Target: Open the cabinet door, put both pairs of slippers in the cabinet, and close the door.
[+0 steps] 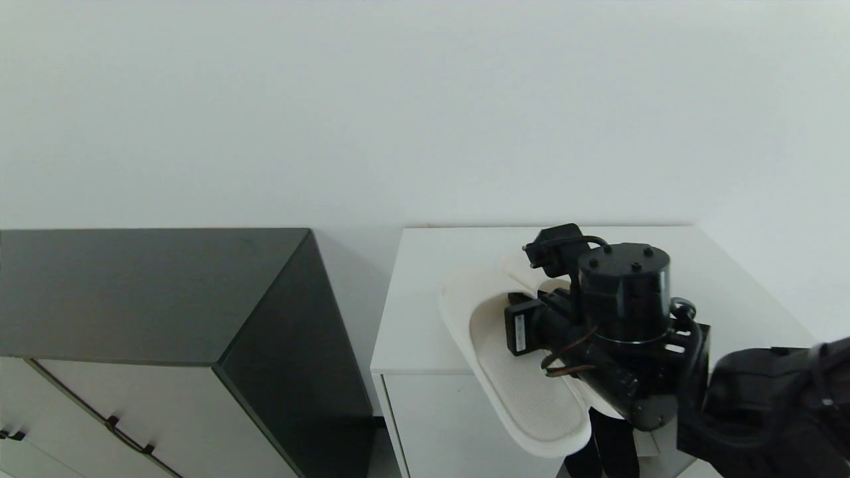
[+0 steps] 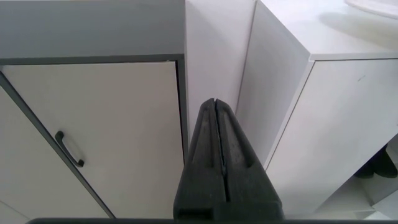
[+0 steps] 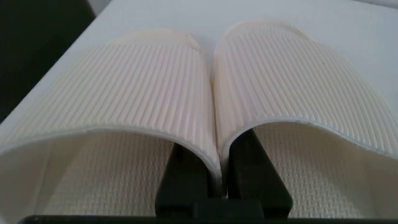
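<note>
Right gripper clamped on a pair of slippers, left one idle

Closest in, the right gripper (image 3: 216,173) had one finger tucked into each shoe of the white slippers (image 3: 149,87), pinching the two inner walls together between them. The pair's heels stuck out past the front edge of the white cabinet (image 1: 425,318), with the toes over its top. The left gripper (image 2: 215,111) had its fingers pressed flat together, holding nothing, and pointed at the gap between that white cabinet and the dark-topped cabinet (image 2: 93,31) next to it. The door (image 2: 118,124) on the dark-topped one, black handle (image 2: 68,148) and all, sat closed. Behind everything was a plain white wall (image 1: 425,99).
</note>
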### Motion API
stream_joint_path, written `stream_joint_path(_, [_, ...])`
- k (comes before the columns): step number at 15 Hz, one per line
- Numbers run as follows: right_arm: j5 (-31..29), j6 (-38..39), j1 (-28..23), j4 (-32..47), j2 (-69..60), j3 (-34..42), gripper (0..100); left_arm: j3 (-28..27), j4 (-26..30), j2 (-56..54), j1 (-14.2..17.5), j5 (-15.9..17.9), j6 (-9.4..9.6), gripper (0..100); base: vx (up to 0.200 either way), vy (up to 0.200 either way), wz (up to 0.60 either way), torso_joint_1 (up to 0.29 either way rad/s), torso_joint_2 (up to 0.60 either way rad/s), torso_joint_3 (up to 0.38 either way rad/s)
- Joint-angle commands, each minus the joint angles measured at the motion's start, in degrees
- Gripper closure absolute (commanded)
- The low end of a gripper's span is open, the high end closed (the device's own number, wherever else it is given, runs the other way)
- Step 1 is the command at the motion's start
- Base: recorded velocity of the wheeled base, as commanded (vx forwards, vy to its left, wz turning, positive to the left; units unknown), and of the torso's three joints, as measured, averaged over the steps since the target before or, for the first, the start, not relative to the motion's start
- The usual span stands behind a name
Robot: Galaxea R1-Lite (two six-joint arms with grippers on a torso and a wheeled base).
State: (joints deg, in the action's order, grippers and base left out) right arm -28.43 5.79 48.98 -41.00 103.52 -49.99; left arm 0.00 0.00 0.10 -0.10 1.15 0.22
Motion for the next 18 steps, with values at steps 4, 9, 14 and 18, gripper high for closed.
stream_joint_path(4, [0.0, 0.0, 1.5, -1.8, -3.5, 4.5, 100, 0.0, 0.0, 0.0, 0.0, 0.1, -0.22, 100, 0.000, 0.000, 0.00, 0.000, 0.00, 0.000])
stream_joint_path(9, [0.0, 0.1, 1.5, -1.8, -3.4, 4.4, 100, 0.0, 0.0, 0.0, 0.0, 0.1, -0.22, 100, 0.000, 0.000, 0.00, 0.000, 0.00, 0.000])
stream_joint_path(14, [-0.2, 0.0, 1.6, -1.8, -3.3, 4.3, 100, 0.0, 0.0, 0.0, 0.0, 0.1, -0.22, 100, -0.160, 0.000, 0.00, 0.010, 0.00, 0.003])
stream_joint_path(18, [-0.3, -0.1, 1.7, -1.9, -2.7, 4.2, 100, 0.0, 0.0, 0.0, 0.0, 0.1, -0.22, 100, -0.200, 0.000, 0.00, -0.002, 0.00, 0.001])
